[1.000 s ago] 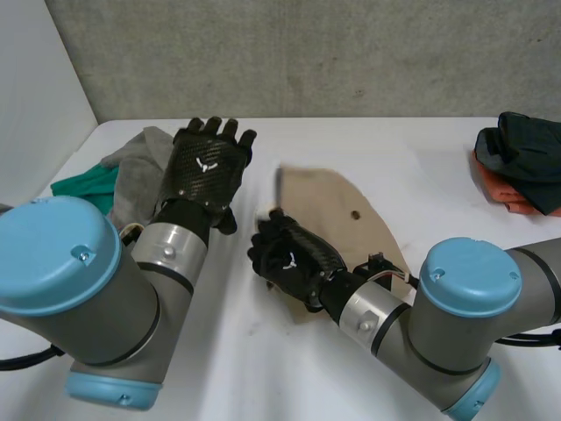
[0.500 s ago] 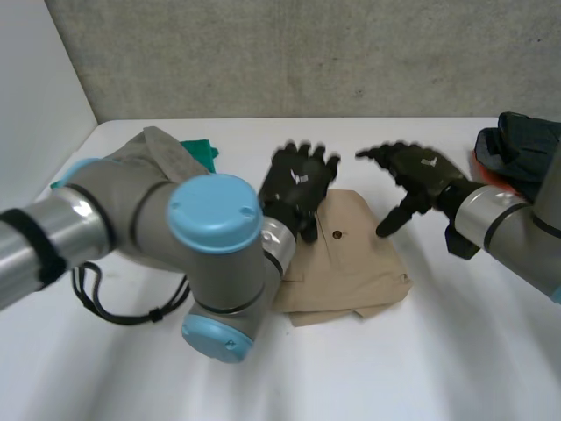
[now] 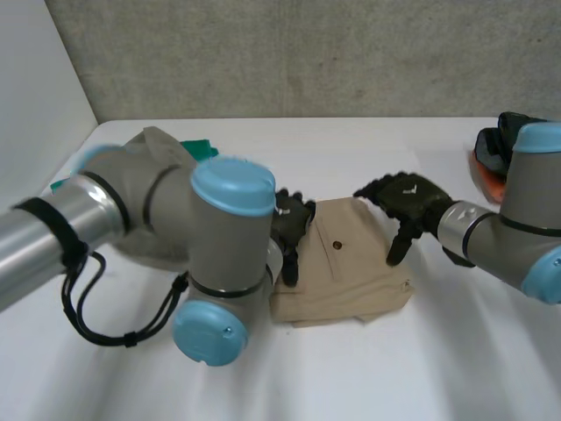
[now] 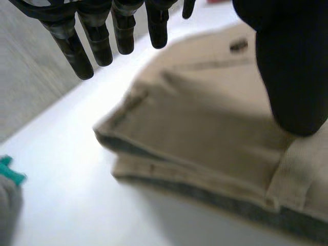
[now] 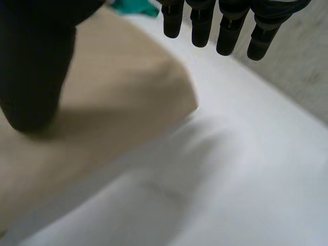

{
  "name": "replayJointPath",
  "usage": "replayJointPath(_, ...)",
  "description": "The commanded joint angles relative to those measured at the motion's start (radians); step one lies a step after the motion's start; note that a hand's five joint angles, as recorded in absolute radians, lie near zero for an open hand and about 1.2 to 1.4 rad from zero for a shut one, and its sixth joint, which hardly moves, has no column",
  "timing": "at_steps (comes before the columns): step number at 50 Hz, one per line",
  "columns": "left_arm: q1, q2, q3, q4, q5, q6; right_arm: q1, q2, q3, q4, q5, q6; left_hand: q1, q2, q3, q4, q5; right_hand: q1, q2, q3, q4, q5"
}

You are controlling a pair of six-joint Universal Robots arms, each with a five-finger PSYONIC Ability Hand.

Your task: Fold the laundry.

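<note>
Grey concrete wall (image 3: 307, 53) stands behind a white desk (image 3: 368, 368). A folded tan garment (image 3: 351, 272) lies flat near the middle of the desk, with a small dark button on its upper layer.

The left hand (image 3: 291, 226) is at the garment's left edge. In the left wrist view its fingers (image 4: 69, 43) are straight and spread above the tan cloth (image 4: 205, 128), holding nothing. Its thumb hangs low over the cloth; I cannot tell whether it touches.

The right hand (image 3: 410, 200) is over the garment's right side, fingers pointing left. In the right wrist view its fingers (image 5: 205, 25) are straight and apart, its thumb is above the tan cloth (image 5: 118, 102), and nothing is pinched.

Towards the far left corner of the desk lie a grey cloth (image 3: 158, 145) and, just beside it, a green cloth (image 3: 200, 147). A dark pile of clothes (image 3: 500, 145) with something orange beneath sits at the right edge.
</note>
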Motion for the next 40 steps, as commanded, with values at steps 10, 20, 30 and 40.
replayJointPath(10, 0.069, 0.316, -0.129, 0.006, 0.190, -0.007, 0.029, -0.404, 0.627, -0.477, -0.005, 0.005, -0.014, -0.030, -0.035, -0.026, -0.047, -0.021, -0.002, -0.032, -0.031, -0.041)
replayJointPath(20, 0.095, 0.324, -0.169, 0.009, 0.238, -0.073, 0.071, -0.348, 0.862, -0.774, -0.051, -0.010, -0.011, -0.027, -0.032, -0.023, -0.044, -0.009, 0.010, -0.020, -0.019, -0.029)
replayJointPath(30, 0.098, 0.312, -0.177, 0.042, 0.236, -0.079, 0.100, -0.181, 0.781, -0.912, -0.002, -0.067, -0.008, -0.024, -0.029, -0.020, -0.041, 0.126, 0.144, 0.115, 0.116, 0.106)
replayJointPath(40, 0.100, 0.310, -0.180, 0.049, 0.238, -0.093, 0.120, -0.104, 0.676, -0.916, 0.043, -0.081, -0.005, -0.021, -0.026, -0.017, -0.038, 0.322, 0.341, 0.311, 0.313, 0.302)
